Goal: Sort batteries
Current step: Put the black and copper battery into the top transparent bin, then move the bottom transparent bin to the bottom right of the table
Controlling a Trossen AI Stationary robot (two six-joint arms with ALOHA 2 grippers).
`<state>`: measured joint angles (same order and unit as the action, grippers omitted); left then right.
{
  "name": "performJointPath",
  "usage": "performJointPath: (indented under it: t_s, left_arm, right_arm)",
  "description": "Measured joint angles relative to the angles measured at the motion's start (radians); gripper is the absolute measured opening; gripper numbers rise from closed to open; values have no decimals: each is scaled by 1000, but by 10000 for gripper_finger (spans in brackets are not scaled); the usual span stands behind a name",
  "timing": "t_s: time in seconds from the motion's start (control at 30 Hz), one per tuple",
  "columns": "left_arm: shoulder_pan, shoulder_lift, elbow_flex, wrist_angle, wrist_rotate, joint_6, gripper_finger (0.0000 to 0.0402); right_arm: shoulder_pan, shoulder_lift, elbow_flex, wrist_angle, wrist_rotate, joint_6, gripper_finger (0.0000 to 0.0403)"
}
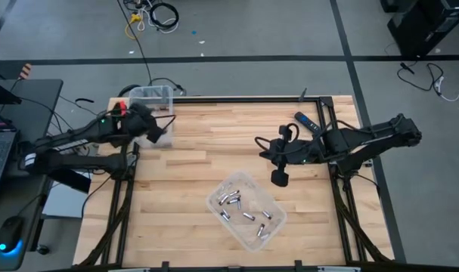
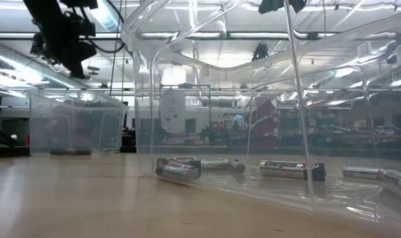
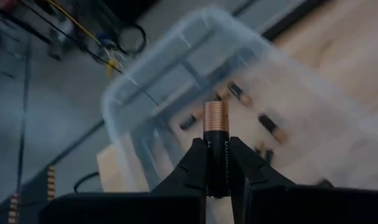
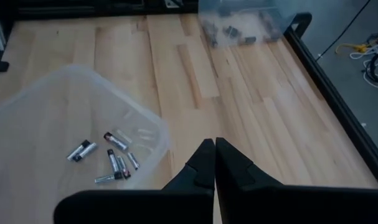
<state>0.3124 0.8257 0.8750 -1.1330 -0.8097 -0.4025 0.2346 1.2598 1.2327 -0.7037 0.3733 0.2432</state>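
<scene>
The left tool [image 3: 216, 180] is clamped on a black cylindrical battery with a copper-coloured end [image 3: 216, 149], which stands upright between the two dark fingers [image 3: 189, 169] with its copper end pointing away from the wrist. In the high view this tool [image 1: 152, 130] hangs at about ten o'clock on the pale wooden worktop [image 1: 214, 155], over the small clear plastic bin [image 1: 155, 97] at the worktop's far left corner. Several dark cells with copper ends [image 3: 238, 93] already lie on that bin's floor. The right tool [image 4: 213, 163] has its fingers pressed together with nothing between them; from above it [image 1: 279, 177] sits just right of the centre, just beside the rim of the larger clear plastic tub [image 1: 214, 198] that lies at about six o'clock. Inside that tub rest the loose silvery and dark batteries [image 1: 244, 210], scattered singly and in small clusters; the low view shows some of them [image 2: 180, 168] lying on their sides against the tub's floor. A black-and-blue remote-like bar [image 1: 305, 122] lies at about two o'clock, close to the right arm.
</scene>
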Motion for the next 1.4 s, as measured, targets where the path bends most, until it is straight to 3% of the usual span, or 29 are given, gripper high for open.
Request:
performJointPath:
  t_s: [0.1,0.47,0.63,0.67,0.77,0.87,1.03,1.1,1.23,1.3,1.4]
  left_arm:
    - [45,4,-31,19,67,25,26]
    - [117,8,-60,91,83,55,120]
    - [116,9,-40,94,101,80,143]
    - [112,8,-22,94,133,80,144]
    - [78,7,48,108,355,94,144]
    - [-28,7,87,191,539,183,135]
    - [-313,39,88,356,710,300,109]
    - [-454,81,88,412,699,326,92]
    - [-715,211,88,459,551,337,37]
    - [-810,283,87,482,498,320,11]
    - [-907,386,87,568,459,281,6]
  right_arm:
    - [5,0,-13,22,0,-1,0]
    - [41,0,-14,23,1,28,1]
    - [61,0,-14,23,1,45,1]
    - [65,0,-14,23,2,44,1]
    - [75,0,-14,22,7,45,0]
    - [89,0,-14,20,30,46,1]
    - [104,0,-14,17,31,60,1]
    - [110,0,-14,15,31,72,1]
    - [130,0,-14,14,31,96,1]
    - [141,0,-14,14,31,102,0]
    - [154,0,-14,15,30,109,1]
